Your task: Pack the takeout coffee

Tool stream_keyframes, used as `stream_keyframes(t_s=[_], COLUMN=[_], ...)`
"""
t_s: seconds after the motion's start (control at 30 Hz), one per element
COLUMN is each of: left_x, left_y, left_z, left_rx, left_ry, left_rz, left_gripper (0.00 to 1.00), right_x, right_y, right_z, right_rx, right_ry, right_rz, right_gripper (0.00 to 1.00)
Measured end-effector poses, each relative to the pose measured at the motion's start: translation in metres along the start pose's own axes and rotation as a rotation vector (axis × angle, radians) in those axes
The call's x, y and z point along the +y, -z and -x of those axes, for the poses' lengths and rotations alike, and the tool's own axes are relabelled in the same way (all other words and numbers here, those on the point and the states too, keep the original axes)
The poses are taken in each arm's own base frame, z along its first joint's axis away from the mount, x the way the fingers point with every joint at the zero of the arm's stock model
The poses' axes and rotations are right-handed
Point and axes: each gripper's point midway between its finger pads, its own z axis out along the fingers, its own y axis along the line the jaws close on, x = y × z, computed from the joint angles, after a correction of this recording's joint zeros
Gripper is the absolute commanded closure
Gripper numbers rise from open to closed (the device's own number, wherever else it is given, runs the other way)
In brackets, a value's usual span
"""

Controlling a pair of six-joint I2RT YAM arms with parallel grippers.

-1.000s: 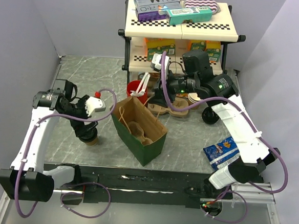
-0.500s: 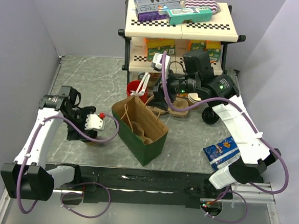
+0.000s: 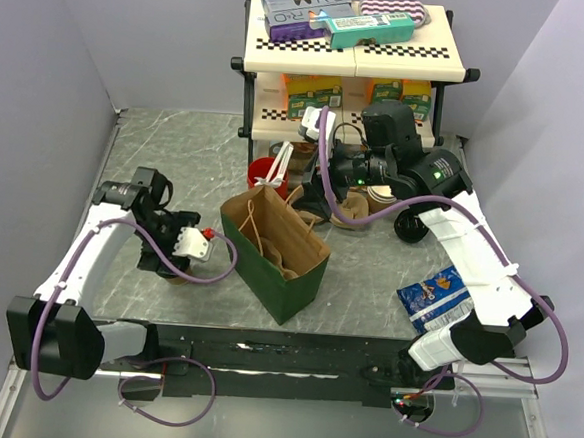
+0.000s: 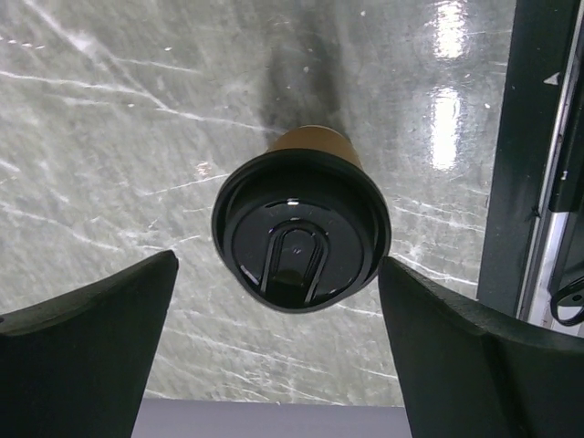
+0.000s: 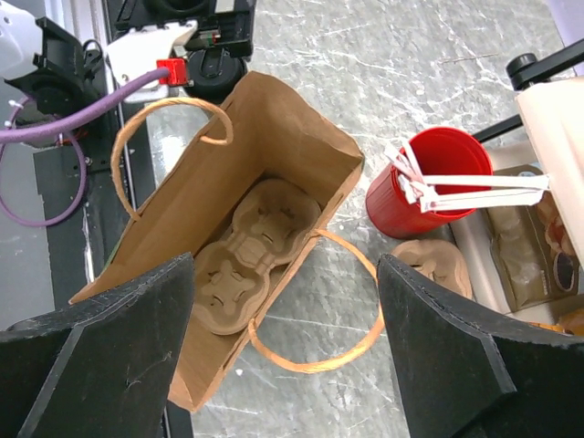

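The takeout coffee [image 4: 301, 228], a brown paper cup with a black lid, stands upright on the marble table. In the left wrist view it sits just beyond my open left gripper [image 4: 276, 263], between the two dark fingers [image 4: 100, 338] and touching neither. In the top view my left gripper [image 3: 179, 256] hangs over the cup [image 3: 174, 274], which is mostly hidden. The open brown paper bag [image 3: 275, 248] stands right of it, with a pulp cup carrier [image 5: 246, 255] inside. My right gripper [image 5: 285, 263] is open and empty above the bag [image 5: 182, 201]; in the top view it [image 3: 314, 195] is behind the bag.
A red cup of stirrers [image 3: 267, 174] stands behind the bag. A spare pulp carrier [image 3: 358, 212] and pale cups [image 3: 379, 195] lie under the right arm. A shelf rack [image 3: 354, 53] stands at the back. A blue snack bag [image 3: 432, 294] lies at the right.
My left arm has swung its wrist in and turned the gripper, which now points down over the coffee. The right arm has barely moved. The cup and bag have not moved.
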Motion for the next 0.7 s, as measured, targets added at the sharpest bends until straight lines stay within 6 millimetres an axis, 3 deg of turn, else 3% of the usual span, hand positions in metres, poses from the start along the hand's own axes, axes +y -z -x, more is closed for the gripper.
stream_keyframes(t_s=[0.7], left_x=[-0.01], left_y=[-0.024], left_z=[-0.011], left_rx=[0.027], left_ry=[0.014], left_rz=[-0.081], left_gripper=[0.21], right_x=[-0.002], right_y=[0.0], right_z=[0.0], right_rx=[0.003], right_ry=[0.008], right_rz=[-0.007], right_gripper=[0.13])
